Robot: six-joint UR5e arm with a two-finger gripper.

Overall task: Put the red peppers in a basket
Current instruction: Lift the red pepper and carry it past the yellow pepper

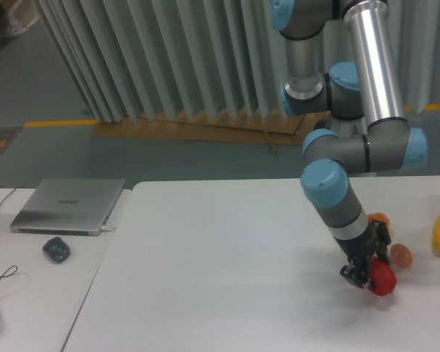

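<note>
Pepper (383, 279), red and glossy, sits low in the pincer (365, 273), jaws closed around it, near the tabletop (205, 279); no basket is in view.

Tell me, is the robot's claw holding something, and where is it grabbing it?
The gripper holds the red pepper, its fingers closed on the pepper's left side. The exact contact spots are too small to see.

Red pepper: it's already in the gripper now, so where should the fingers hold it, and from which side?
Grip the red pepper across its rounded body, from its left, as the gripper already holds it there. The round, smooth form suggests clamping at the widest part. Its stem is not visible.
</note>
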